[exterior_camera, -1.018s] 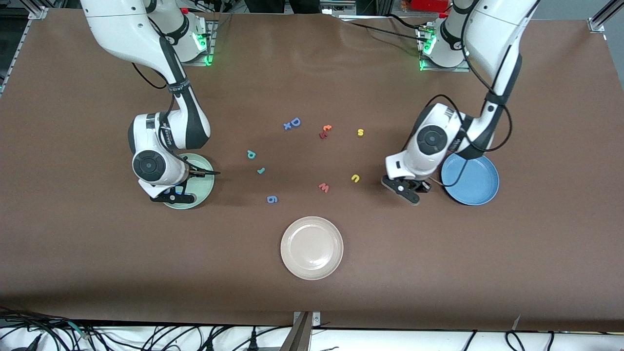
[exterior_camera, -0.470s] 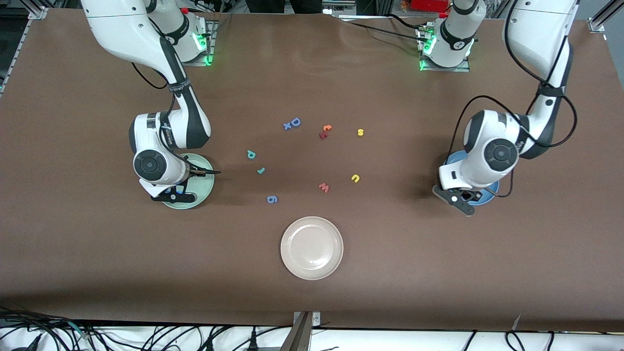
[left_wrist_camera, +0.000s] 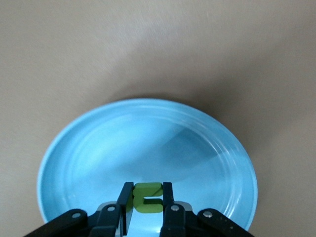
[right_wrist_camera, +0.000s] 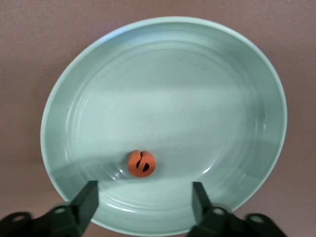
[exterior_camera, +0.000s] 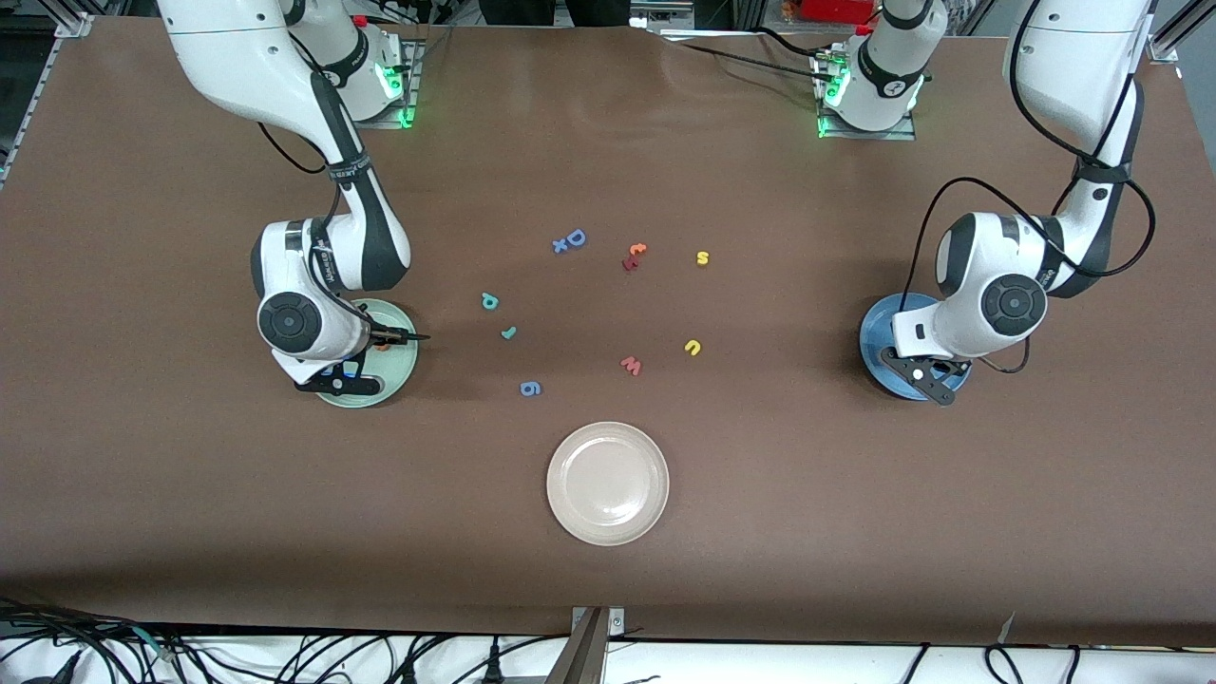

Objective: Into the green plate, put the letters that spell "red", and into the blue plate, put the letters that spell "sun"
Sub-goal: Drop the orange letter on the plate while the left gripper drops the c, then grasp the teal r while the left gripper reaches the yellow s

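My left gripper (left_wrist_camera: 148,203) is shut on a dark green u/n letter (left_wrist_camera: 148,196) and hangs over the blue plate (left_wrist_camera: 148,133), which lies at the left arm's end of the table (exterior_camera: 879,332). My right gripper (right_wrist_camera: 144,191) stands open over the green plate (right_wrist_camera: 168,84), where an orange "e" (right_wrist_camera: 141,163) lies loose between its fingers. The front view shows that gripper (exterior_camera: 337,380) over the green plate. On the table lie the teal "d" (exterior_camera: 490,300), the teal "r" (exterior_camera: 509,332), the yellow "s" (exterior_camera: 702,257) and the yellow u/n (exterior_camera: 693,348).
A beige-white plate (exterior_camera: 608,483) lies nearest the front camera at mid-table. Other letters are scattered in the middle: a blue "D" (exterior_camera: 575,237), an orange "t" (exterior_camera: 636,250), a pink-red "w" (exterior_camera: 631,365) and a blue letter (exterior_camera: 530,388).
The left arm has swung from beside the yellow u/n to over the blue plate, carrying the green letter. My right gripper has opened, and the orange "e" lies in the green plate.
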`<state>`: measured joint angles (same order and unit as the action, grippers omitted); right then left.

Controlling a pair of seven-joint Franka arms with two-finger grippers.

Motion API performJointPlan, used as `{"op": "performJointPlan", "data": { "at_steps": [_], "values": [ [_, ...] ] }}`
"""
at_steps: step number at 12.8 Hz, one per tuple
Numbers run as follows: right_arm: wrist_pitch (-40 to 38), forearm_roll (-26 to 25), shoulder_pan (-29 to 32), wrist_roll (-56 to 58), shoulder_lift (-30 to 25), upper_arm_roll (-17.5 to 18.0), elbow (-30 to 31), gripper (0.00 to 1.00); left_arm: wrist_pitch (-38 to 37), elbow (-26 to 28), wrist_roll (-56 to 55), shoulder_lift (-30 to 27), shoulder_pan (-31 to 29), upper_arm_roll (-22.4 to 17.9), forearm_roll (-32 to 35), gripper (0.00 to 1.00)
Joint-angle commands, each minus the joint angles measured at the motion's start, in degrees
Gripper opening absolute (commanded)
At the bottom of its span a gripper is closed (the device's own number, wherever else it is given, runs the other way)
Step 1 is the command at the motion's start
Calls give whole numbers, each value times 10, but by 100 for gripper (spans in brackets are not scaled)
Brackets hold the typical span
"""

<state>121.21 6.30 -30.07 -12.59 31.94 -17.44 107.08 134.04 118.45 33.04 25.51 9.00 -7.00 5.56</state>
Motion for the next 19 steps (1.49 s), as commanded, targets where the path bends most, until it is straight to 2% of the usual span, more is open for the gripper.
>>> {"op": "performJointPlan", "data": {
  "at_steps": [1,2,6,7,9,11,13,14,16,17,19],
  "values": [
    [-31,37,-5,-22,-13,18,-23,100,2,12,17,-7,3,-3,-25,40],
    [-40,42,-12,-57,-12,24,-36,100,2,10,15,-8,3,-3,-25,56],
    [-13,58,-54,-160,1,32,-59,100,-3,-9,-15,-22,17,9,-27,60],
    [13,79,-76,-192,5,31,-60,100,-3,-9,-36,-27,30,23,-27,61],
    [52,91,-108,-284,17,31,-60,99,-8,-4,-127,-37,45,58,-41,63],
    [84,91,-125,-370,24,32,-60,88,-34,-4,-237,-46,61,84,-48,65],
    [100,92,-138,-393,36,31,-59,69,-47,0,-346,-57,68,116,-76,70],
    [107,92,-140,-407,39,32,-58,60,-56,0,-393,-61,80,122,-99,76],
    [122,92,-152,-432,50,31,-57,58,-59,14,-448,-81,98,122,-117,78],
    [126,92,-156,-435,58,31,-58,54,-58,27,-454,-96,104,122,-140,84],
    [128,92,-159,-439,63,31,-56,54,-55,51,-454,-113,124,123,-170,89]
  ]
}}
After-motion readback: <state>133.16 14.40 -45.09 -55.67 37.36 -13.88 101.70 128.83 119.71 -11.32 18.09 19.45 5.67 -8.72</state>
